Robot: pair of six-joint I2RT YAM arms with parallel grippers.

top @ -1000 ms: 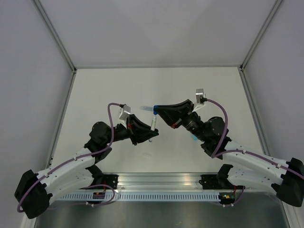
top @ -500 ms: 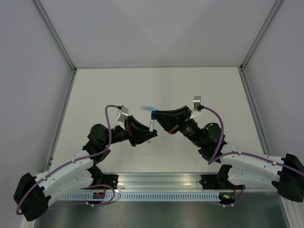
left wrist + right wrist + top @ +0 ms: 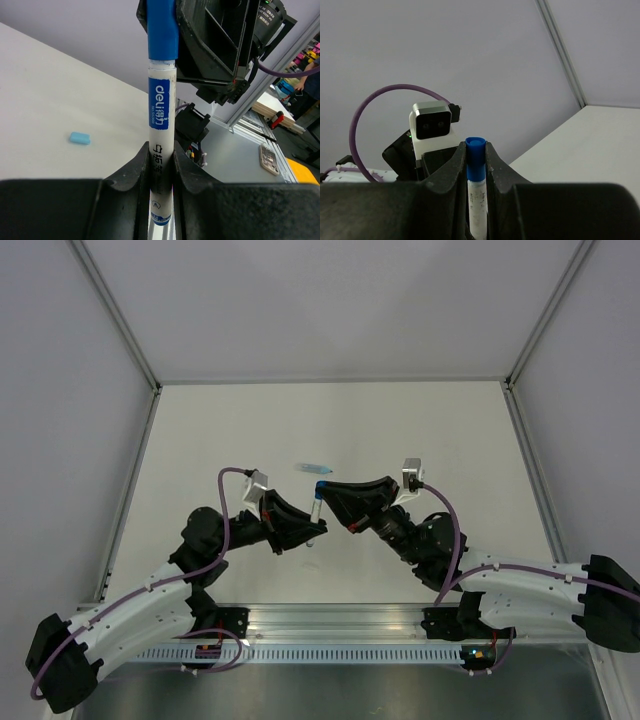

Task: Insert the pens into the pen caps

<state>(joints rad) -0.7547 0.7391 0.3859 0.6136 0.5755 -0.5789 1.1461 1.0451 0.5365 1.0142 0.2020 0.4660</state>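
The white pen (image 3: 315,510) stands nearly upright above the table between both grippers. My left gripper (image 3: 303,527) is shut on its lower barrel (image 3: 162,115). My right gripper (image 3: 332,496) is shut on the dark blue cap (image 3: 320,484), which sits on the pen's top end. The left wrist view shows the cap (image 3: 162,30) meeting the barrel, with the left gripper (image 3: 162,161) below. In the right wrist view the cap (image 3: 476,160) sits between the jaws of the right gripper (image 3: 476,156). One pale translucent blue pen (image 3: 312,467) lies on the table behind. The dark pen is out of view.
A small pale blue thing also shows in the left wrist view (image 3: 80,138), lying left of the pen. The white table (image 3: 200,440) is walled on three sides. A metal rail (image 3: 330,625) runs along the near edge by the arm bases.
Both grippers, with the pen and cap between them, have moved a little nearer and left, away from the pale pen, which has stayed put. Both grips are unchanged.
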